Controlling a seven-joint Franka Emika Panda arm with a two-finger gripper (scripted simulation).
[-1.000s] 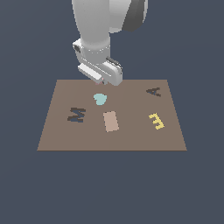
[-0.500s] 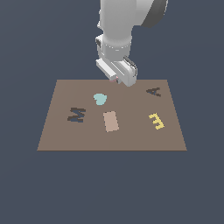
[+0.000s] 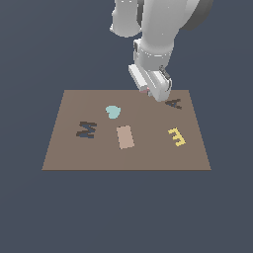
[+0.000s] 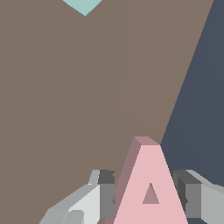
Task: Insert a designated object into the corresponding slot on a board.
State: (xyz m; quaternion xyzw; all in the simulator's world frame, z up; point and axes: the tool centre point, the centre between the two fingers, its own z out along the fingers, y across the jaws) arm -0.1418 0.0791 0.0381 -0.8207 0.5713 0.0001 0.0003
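Pink A (image 4: 151,188) clamped between gripper (image 4: 146,199) fingers, held above board (image 3: 148,153) edge, near dark A slot (image 3: 174,104). Judged light, rigid, smooth-sided. Grip across both legs suits it; slight twist risk at insertion.

The white Panda arm reaches down from the top of the exterior view, its wrist angled toward that view's right. The gripper (image 3: 154,91) hangs low at the end of the arm. In the wrist view the two grey fingers (image 4: 103,199) stand on either side of the pink letter-A piece (image 4: 151,188) and press against its flanks, holding it upright between them, apex pointing away from the wrist.
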